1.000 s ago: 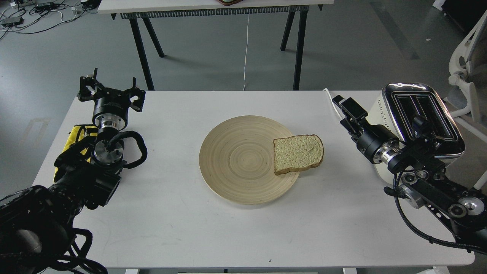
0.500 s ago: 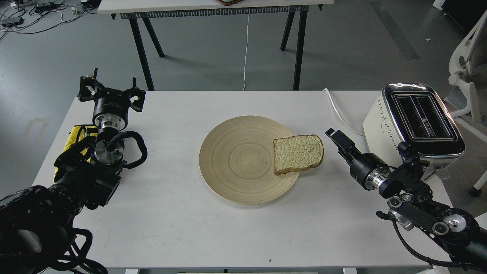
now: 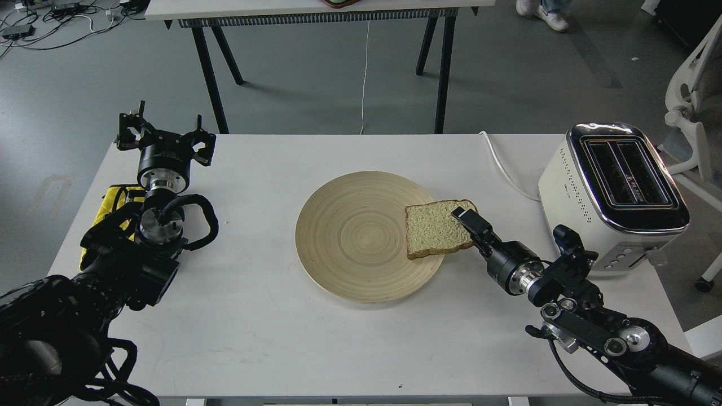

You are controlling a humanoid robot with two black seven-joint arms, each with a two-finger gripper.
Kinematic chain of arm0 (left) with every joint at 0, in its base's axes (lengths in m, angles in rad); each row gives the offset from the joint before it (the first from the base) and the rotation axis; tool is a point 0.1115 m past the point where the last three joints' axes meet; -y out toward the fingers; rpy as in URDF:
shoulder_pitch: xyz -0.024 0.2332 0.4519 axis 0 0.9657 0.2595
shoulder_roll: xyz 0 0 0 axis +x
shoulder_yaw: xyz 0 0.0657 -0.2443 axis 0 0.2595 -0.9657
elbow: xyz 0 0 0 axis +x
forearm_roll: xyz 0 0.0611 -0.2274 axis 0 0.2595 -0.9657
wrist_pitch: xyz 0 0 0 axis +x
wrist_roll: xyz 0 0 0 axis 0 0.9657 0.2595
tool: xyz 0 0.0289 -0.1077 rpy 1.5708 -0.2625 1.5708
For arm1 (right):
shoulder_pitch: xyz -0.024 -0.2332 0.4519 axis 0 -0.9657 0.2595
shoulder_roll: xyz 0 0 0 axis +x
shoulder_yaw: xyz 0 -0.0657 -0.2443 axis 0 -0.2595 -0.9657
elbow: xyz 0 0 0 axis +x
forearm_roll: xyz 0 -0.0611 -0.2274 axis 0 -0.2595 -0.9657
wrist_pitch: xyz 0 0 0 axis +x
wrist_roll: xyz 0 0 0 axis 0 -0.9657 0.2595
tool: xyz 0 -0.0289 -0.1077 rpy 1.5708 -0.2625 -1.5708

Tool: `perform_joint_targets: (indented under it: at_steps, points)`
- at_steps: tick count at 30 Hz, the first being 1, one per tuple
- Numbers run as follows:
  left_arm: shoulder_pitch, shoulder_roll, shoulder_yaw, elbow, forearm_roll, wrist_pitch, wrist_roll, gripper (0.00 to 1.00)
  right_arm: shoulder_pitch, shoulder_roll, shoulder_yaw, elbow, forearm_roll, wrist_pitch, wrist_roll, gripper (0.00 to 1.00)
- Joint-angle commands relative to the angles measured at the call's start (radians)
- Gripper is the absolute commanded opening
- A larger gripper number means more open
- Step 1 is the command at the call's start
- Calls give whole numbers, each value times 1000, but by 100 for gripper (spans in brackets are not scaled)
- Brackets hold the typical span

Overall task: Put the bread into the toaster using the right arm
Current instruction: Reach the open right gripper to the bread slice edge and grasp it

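The bread (image 3: 434,231), a pale tan slice with a brown crust, lies flat right of centre, overhanging the right rim of the plate (image 3: 350,237) on the worktop (image 3: 271,338). The right pincer (image 3: 465,216) overlaps its right edge; whether it grips cannot be told. The toaster (image 3: 615,197) stands at far right, and the left pincer (image 3: 165,135), upper left, is spread and holds nothing.

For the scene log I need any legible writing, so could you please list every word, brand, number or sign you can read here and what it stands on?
None can be read.
The toaster has small dark marks between its slots and near its side buttons: too small and blurred to read.
The right gripper and left gripper show no legible marking.
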Motion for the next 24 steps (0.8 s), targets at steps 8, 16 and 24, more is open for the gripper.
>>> perform_joint_targets:
  at_steps: [8,16,24]
  points:
    - [0,0,0,0,0,0,-1,100,-2,2,-26,2,0,-21,0,36]
    - [0,0,0,0,0,0,-1,100,-3,2,-28,5,1,-26,2,11]
    - [0,0,0,0,0,0,0,100,11,-21,-14,47,9,-69,2,0]
